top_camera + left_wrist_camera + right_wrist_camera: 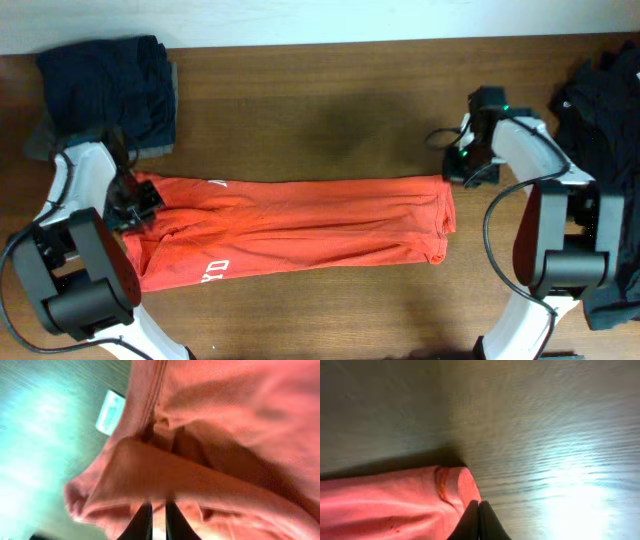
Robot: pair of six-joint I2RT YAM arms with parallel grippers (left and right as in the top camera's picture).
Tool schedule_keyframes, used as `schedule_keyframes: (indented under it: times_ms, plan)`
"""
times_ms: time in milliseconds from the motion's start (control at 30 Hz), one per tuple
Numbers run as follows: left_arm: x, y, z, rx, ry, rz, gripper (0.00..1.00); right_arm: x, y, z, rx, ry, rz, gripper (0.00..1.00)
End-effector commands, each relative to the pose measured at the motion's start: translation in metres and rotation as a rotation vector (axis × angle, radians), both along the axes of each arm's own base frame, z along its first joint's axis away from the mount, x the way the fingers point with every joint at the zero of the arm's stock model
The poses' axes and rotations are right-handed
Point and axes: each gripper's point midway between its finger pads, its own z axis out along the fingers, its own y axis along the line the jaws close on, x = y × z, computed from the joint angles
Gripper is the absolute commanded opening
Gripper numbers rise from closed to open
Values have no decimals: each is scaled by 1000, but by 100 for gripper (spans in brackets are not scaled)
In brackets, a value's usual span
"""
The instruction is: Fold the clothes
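Observation:
The orange-red T-shirt [300, 225] lies across the wooden table as a long, lengthwise-folded strip, with white lettering [213, 268] near its lower left. My left gripper [135, 205] is at the shirt's left end. In the left wrist view its fingers [158, 505] are nearly closed on bunched orange fabric [225, 435], and a white label [110, 412] shows. My right gripper [455, 172] is at the shirt's upper right corner. In the right wrist view its fingers [478, 502] are pressed together at the edge of that corner [385, 505].
A pile of navy and grey clothes [110, 85] sits at the back left, close to the left arm. A heap of black clothes [605, 110] lies along the right edge behind the right arm. Bare wood [320, 100] lies behind the shirt.

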Motion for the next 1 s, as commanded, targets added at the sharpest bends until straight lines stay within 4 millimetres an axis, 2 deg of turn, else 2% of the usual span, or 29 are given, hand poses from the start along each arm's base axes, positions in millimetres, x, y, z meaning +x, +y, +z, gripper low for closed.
schedule_keyframes:
  times_ms: [0, 67, 133, 167, 200, 233, 267, 300, 333, 467, 567, 667, 767, 867, 967]
  plan:
    - [10, 8, 20, 25, -16, 14, 11, 20, -3, 30, -27, -50, -6, 4]
    - [12, 6, 30, 13, -20, 16, 11, 21, -3, 49, -27, -45, -6, 8]
    - [17, 1, 42, -15, -34, 18, 11, 22, -4, 69, -27, -41, -8, 17]
    - [20, -1, 48, -31, -44, 15, 10, 21, -4, 80, -27, -39, -9, 31]
    - [22, -4, 54, -48, -55, 11, 13, 20, -4, 90, -26, -37, -8, 74]
    - [24, -7, 59, -64, -65, 4, 23, 18, -4, 101, -26, -34, -9, 100]
    - [27, -11, 64, -93, -77, -10, 43, 16, -4, 110, -26, -30, -9, 99]
    - [29, -16, 67, -127, -91, -29, 82, 14, -3, 118, -26, -26, -8, 98]
    - [33, -24, 70, -178, -112, -59, 99, 11, -3, 126, -25, -22, -15, 99]
    - [45, -63, 79, -416, -207, -161, 99, -1, -2, 147, -22, 4, -42, 99]
    - [45, -84, 90, -546, -249, -208, 99, -16, -5, 158, -39, 39, -48, 99]
    - [40, -89, 100, -565, -256, -207, 99, -31, -17, 170, -111, 54, -103, 99]
    - [37, -90, 113, -550, -290, -220, 99, -38, -17, 182, -115, 23, -107, 99]
    - [31, -89, 135, -507, -345, -243, 99, -50, -17, 196, -113, -11, -114, 99]
    - [21, -86, 164, -429, -420, -265, 99, -70, -16, 206, -113, -32, -116, 99]
